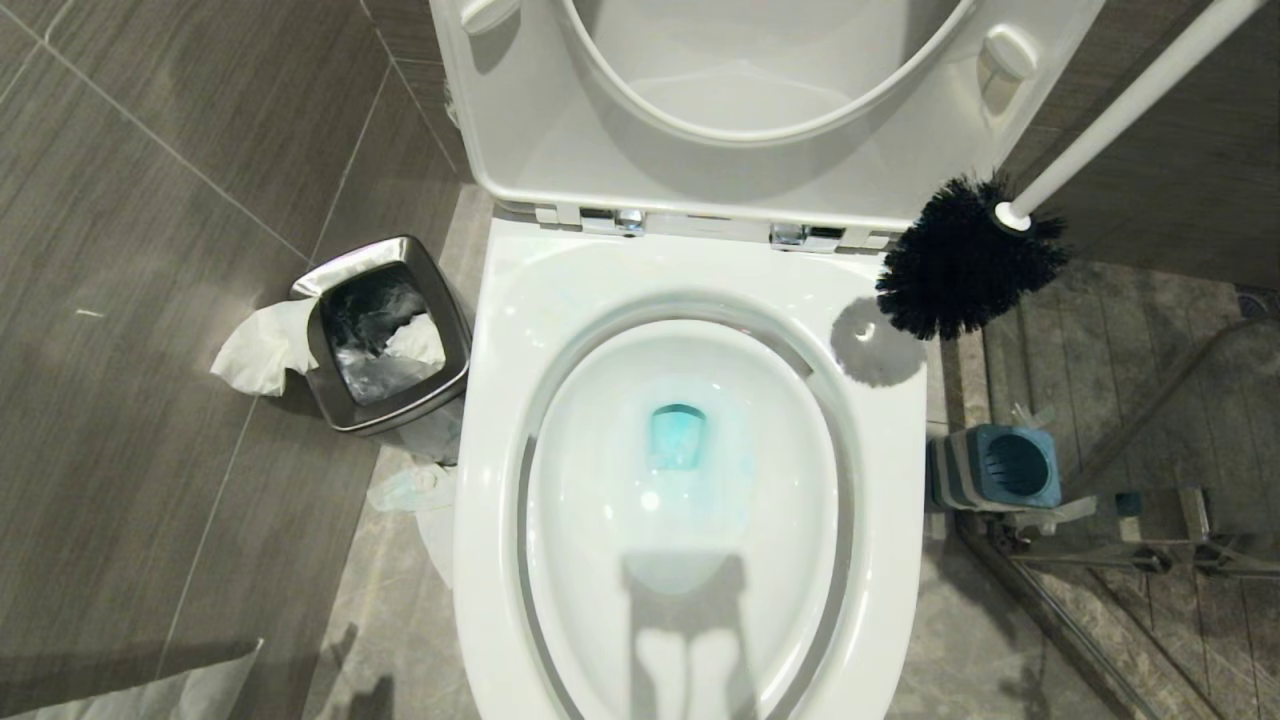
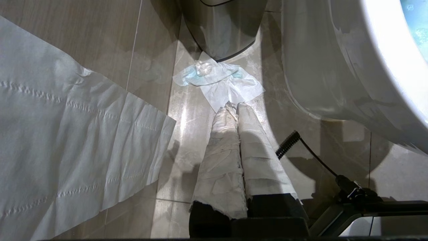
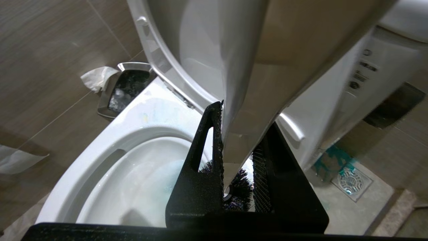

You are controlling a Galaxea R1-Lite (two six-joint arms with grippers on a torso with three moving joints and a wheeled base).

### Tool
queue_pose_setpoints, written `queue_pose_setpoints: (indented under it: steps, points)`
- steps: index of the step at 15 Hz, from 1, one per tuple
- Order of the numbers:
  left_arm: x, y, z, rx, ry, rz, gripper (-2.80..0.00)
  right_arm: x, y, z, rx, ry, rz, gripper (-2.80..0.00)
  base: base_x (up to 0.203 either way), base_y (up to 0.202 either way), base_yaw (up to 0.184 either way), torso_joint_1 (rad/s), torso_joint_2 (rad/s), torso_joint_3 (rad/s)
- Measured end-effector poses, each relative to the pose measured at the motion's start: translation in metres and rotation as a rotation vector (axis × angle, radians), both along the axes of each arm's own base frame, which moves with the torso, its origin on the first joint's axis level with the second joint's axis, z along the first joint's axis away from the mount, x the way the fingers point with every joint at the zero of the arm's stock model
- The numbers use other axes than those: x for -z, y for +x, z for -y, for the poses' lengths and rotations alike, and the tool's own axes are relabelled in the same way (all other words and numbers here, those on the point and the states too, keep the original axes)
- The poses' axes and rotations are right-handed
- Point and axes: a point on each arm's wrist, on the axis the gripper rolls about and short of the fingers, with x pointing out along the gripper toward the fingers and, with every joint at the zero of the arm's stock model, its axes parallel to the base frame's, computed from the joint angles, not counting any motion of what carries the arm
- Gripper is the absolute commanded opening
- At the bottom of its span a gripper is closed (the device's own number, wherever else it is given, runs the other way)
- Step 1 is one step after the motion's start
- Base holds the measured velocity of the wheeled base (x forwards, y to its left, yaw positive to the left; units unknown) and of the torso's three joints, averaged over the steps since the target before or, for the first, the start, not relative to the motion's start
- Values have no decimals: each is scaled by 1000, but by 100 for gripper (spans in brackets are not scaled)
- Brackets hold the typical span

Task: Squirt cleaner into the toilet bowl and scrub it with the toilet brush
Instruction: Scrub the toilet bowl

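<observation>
**Brush carried to the bowl: stock of the scene**

- **Toilet bowl** (image 1: pixel 690 480): white ceramic, seat and lid (image 1: pixel 760 110) raised upright on chrome hinges, so the basin lies fully open to the work. Blue-tinted water (image 1: pixel 678 437) sits at the bottom, which suggests the cleaner is already in and scrubbing is the step in hand.
- **Toilet brush** (image 1: pixel 968 255): black bristle head hangs over the rear right corner of the rim, clear of the ceramic, its shadow falling on the rim just beside it. The white handle slants up and away to the right, out of the head view. Held at that slant, the head can likely be swung inward and lowered into the basin.
- **Right pincer** (image 3: pixel 235 147): clenched on the brush handle, one black finger to each side, bristles showing beyond the tips. The grip sits high on the handle, keeping the arm out of the bowl.
- **Left pincer** (image 2: pixel 234 110): parked low beside the toilet, pointing at the floor; its paper-wrapped fingers are pressed together, grasping nothing.
- **Brush holder** (image 1: pixel 1000 467): blue-topped, on the floor right of the bowl, vacant.
- **Steel waste bin** (image 1: pixel 385 335): left of the bowl, tissue hanging over its edge.
- **Loose paper** (image 2: pixel 220 82): on the floor tiles near the bin.
</observation>
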Motion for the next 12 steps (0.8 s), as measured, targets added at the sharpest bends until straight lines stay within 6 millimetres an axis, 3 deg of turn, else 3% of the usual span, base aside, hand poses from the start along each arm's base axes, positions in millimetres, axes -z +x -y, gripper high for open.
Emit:
queue_pose_setpoints:
  steps: [12]
  points:
    - [0, 0, 0, 0, -1, 0, -280, -10, -1, -81, -104, -35, -3, -280, 0, 0, 0, 0, 0, 0]
